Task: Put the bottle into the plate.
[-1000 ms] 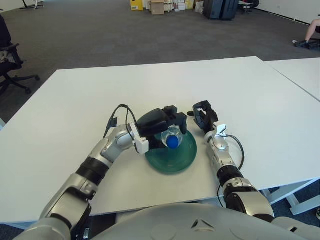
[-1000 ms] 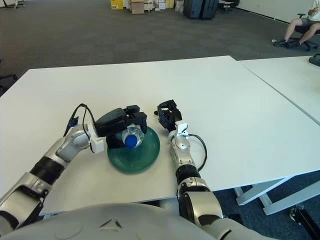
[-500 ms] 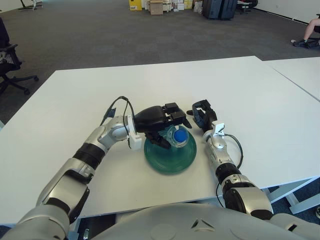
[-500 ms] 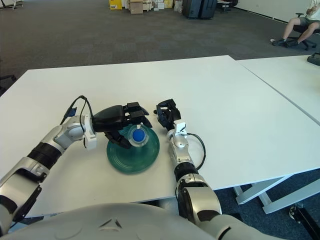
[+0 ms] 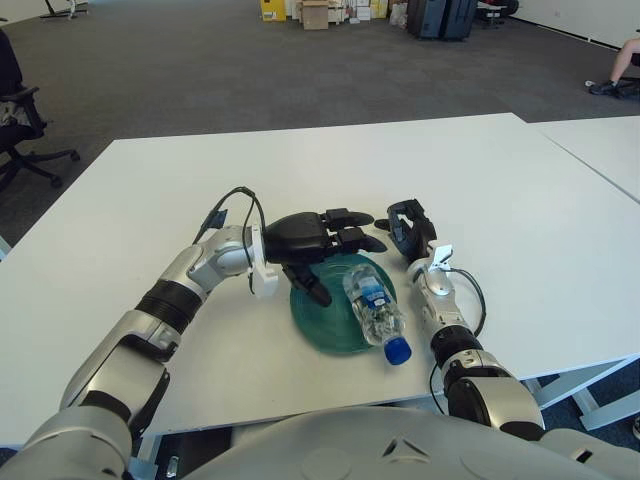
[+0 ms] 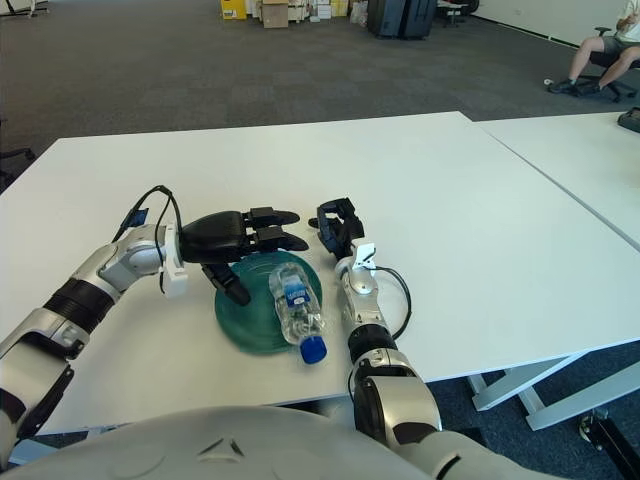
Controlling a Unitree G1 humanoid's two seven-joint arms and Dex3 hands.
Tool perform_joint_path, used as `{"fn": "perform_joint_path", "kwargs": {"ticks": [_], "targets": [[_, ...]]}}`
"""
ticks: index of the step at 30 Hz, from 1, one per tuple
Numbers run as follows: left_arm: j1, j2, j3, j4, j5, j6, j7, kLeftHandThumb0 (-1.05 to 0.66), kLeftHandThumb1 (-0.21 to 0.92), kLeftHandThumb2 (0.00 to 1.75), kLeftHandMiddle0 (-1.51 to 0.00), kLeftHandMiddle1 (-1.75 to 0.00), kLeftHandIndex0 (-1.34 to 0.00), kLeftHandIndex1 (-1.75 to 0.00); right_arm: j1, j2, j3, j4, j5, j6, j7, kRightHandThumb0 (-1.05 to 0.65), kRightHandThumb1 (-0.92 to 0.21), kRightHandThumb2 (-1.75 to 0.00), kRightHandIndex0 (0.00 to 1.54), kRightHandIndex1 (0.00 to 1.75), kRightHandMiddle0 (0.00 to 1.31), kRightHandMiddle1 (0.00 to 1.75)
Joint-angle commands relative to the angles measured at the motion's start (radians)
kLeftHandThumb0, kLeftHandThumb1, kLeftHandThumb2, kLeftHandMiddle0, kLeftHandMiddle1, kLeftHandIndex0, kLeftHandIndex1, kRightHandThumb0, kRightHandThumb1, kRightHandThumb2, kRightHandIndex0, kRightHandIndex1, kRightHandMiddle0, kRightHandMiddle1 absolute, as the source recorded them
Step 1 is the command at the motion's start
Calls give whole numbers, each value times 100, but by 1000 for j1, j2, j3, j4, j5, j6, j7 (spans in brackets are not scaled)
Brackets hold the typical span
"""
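Observation:
A clear plastic bottle (image 5: 373, 312) with a blue cap lies on its side in the green plate (image 5: 320, 320), its cap end sticking out over the plate's front right rim. My left hand (image 5: 325, 240) hovers over the plate's back left rim, fingers spread and empty, just left of the bottle. My right hand (image 5: 405, 228) is held just above the table just right of the plate, fingers curled, holding nothing.
The white table (image 5: 150, 200) extends around the plate. A second white table (image 5: 600, 140) adjoins at the right. An office chair (image 5: 20, 120) stands far left, boxes and cases at the back of the room.
My left hand let go of the bottle and opened. The bottle tipped from upright to lying on its side in the plate, cap toward the front right.

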Motion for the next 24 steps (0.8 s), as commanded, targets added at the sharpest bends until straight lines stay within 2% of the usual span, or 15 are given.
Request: {"fn": "perform_joint_path", "kwargs": {"ticks": [1, 9, 15, 24], "targets": [[-36, 22, -9, -31, -59, 41, -66, -96, 92, 21, -17, -7, 0, -58, 21, -6, 6, 11, -12, 23, -7, -35, -92, -44, 46, 112, 27, 167], [-20, 25, -5, -71, -101, 102, -136, -94, 92, 17, -22, -6, 0, -67, 21, -7, 9, 7, -14, 25, -13, -35, -92, -45, 47, 113, 27, 167], [-12, 25, -1, -95, -132, 137, -175, -93, 92, 18, -22, -5, 0, -67, 29, -4, 18, -13, -26, 29, -30, -35, -92, -45, 49, 115, 27, 167], [10, 9, 36, -99, -140, 134, -136, -95, 92, 25, -23, -5, 0, -69, 40, -7, 33, -34, -49, 40, -49, -35, -92, -45, 46, 113, 26, 167]]}}
